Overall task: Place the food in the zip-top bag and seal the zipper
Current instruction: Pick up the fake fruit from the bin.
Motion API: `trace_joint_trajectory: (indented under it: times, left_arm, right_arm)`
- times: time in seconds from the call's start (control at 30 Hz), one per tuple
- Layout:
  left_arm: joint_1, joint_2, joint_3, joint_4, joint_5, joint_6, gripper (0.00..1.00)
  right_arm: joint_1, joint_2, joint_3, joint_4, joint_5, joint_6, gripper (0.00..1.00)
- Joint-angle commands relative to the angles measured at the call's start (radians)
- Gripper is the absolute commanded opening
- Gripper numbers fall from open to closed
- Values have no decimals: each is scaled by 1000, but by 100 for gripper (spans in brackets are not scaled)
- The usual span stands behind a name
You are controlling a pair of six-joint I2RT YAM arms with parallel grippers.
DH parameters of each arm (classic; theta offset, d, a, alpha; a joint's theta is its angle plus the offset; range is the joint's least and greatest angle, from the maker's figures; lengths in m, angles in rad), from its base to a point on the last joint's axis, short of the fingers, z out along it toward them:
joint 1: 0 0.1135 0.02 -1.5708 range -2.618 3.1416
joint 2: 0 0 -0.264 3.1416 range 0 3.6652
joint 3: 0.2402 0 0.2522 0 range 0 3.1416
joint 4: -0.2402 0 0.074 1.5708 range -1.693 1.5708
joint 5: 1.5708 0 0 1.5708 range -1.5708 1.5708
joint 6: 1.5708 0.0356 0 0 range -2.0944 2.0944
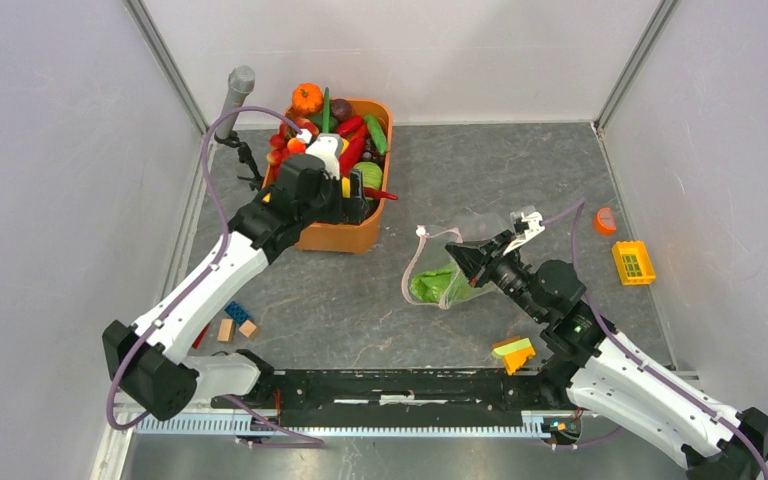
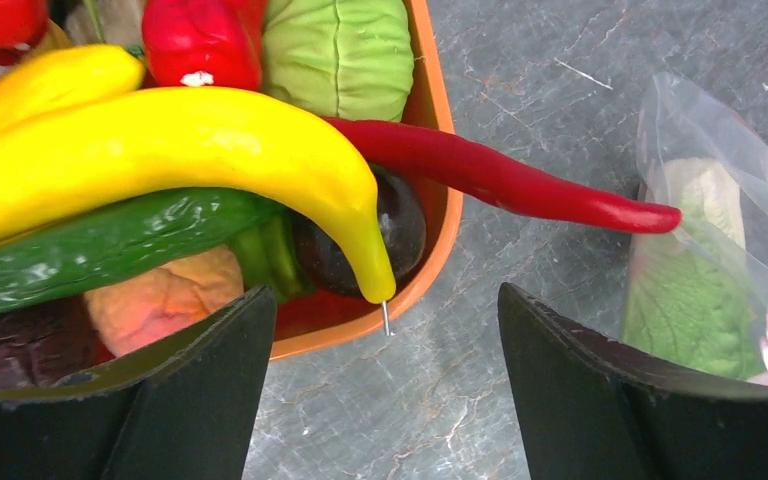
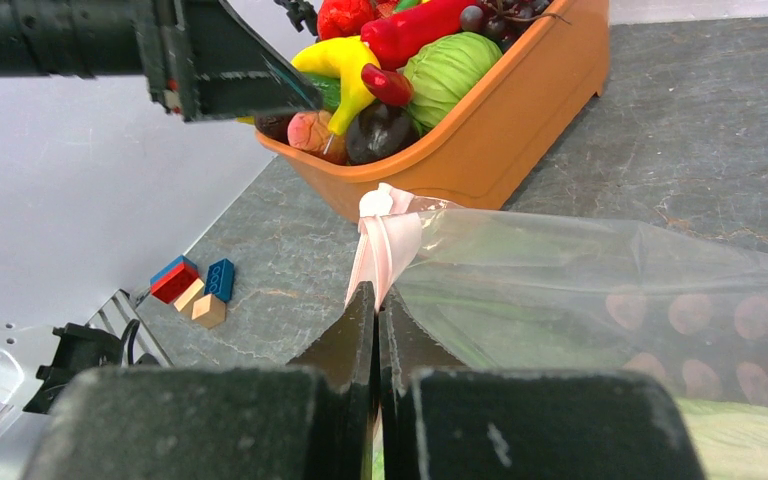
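Observation:
The clear zip-top bag [image 1: 457, 268] lies mid-table with the green-and-white cabbage [image 1: 430, 285] inside. My right gripper [image 3: 375, 292] is shut on the bag's pink zipper strip [image 3: 385, 238] and holds that edge up; it also shows in the top view [image 1: 460, 256]. My left gripper [image 2: 382, 300] is open and empty, hovering over the near rim of the orange tub [image 2: 430, 250]. Just beyond it lie the yellow banana [image 2: 180, 150], the red chili [image 2: 520, 185] hanging over the rim, and a slim green vegetable [image 2: 100, 245]. The bag [image 2: 720, 190] lies to its right.
The orange tub [image 1: 345, 238] holds several other toy foods. Small blocks [image 1: 235, 322] lie at the left front, a yellow-orange wedge [image 1: 513, 352] near the right arm's base, and a yellow crate [image 1: 633, 262] and an orange piece [image 1: 605, 220] at the right. Walls enclose the table.

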Motion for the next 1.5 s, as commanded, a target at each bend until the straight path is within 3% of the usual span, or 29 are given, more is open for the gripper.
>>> trace_joint_trajectory:
  times: [0.0,0.17,0.27,0.5,0.6,0.77,1.23,1.37,1.47]
  left_arm:
    - [0,22,2,88,-15,-62,83]
    - [0,44,-9,132,-29,-63,73]
    - [0,70,-2,128,-33,-57,59]
    - [0,100,-24,136,-51,-46,55]
    - [-1,98,-28,140,-40,-43,30]
    - [0,70,-19,121,-23,-21,17]
    - [0,-153,11,-12,146,37,10]
    - [0,-229,5,-49,325,80,7]
    - [0,-286,1,-105,566,140,6]
  right_arm:
    - [3,-20,1,54,14,12,0]
    - [3,-27,-6,56,21,18,0]
    - [3,-29,-6,58,20,19,0]
    - [3,-32,-4,55,21,18,0]
    - [3,-29,-5,54,21,18,0]
    - [3,-31,-4,56,24,18,0]
    - [3,-22,-3,54,38,18,0]
    - [3,-16,-2,62,33,8,0]
    - [4,-8,2,67,0,-9,0]
